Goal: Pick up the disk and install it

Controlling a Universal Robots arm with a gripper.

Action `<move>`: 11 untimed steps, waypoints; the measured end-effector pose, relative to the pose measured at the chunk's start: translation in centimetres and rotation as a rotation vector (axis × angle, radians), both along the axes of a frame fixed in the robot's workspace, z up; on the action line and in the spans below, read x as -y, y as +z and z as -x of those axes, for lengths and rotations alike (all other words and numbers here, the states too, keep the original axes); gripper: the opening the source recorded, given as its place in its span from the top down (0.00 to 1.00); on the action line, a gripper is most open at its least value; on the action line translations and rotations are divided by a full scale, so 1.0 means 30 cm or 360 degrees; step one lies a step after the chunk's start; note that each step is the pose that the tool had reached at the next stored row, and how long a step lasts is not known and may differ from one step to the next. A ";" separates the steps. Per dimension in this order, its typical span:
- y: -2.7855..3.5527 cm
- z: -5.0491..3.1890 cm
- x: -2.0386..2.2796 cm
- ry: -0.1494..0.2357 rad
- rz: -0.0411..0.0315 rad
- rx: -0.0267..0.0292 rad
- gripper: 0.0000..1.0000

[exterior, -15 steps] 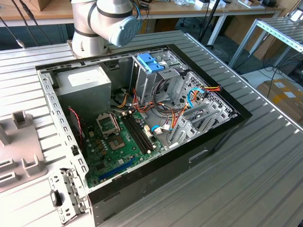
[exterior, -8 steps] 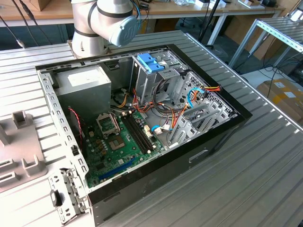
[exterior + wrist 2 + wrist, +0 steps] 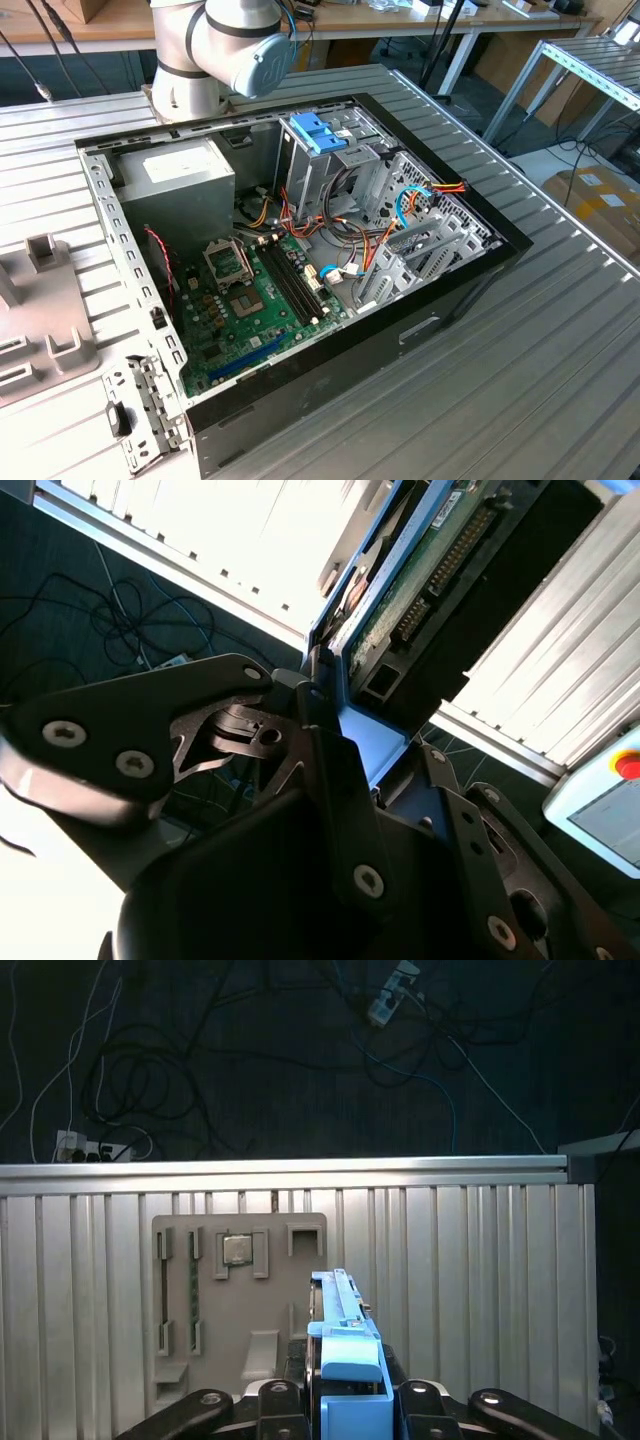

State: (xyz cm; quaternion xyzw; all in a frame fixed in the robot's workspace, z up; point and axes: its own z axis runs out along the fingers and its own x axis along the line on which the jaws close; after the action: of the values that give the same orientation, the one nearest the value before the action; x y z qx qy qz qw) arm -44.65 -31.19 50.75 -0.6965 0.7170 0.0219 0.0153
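My gripper [image 3: 345,1400] is shut on the disk [image 3: 340,1335], which stands edge-on between the black fingers [image 3: 265,1400] with its blue plastic rail uppermost. In the second wrist view the disk [image 3: 425,575] shows its green circuit-board underside and a blue rail, clamped in the gripper [image 3: 330,730]. It hangs in the air above the ribbed metal table [image 3: 470,1280], beside the grey fixture plate [image 3: 240,1300]. In the exterior view the open computer case [image 3: 300,250] lies on the table, with a metal drive cage with a light-blue top [image 3: 318,130] at its far side.
Inside the case are a grey power supply [image 3: 180,175], a green motherboard [image 3: 250,300] and loose coloured cables [image 3: 420,195]. The arm's base [image 3: 215,50] stands behind the case. A grey fixture [image 3: 40,310] lies at the exterior view's left. Cables cover the floor [image 3: 150,1070].
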 end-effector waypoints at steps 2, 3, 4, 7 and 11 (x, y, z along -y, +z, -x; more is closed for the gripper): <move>0.000 -0.001 0.000 0.0000 0.0000 0.00000 0.63; 0.000 -0.003 0.001 0.0000 0.0000 -0.00001 0.63; 0.000 -0.004 0.001 0.0000 0.0000 0.00000 0.63; 0.000 -0.009 0.001 0.0000 0.0000 -0.00002 0.63; 0.000 -0.012 0.002 0.0000 0.0000 -0.00001 0.63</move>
State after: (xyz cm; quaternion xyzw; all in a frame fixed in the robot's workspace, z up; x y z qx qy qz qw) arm -44.29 -31.24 50.76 -0.6965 0.7170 0.0219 0.0152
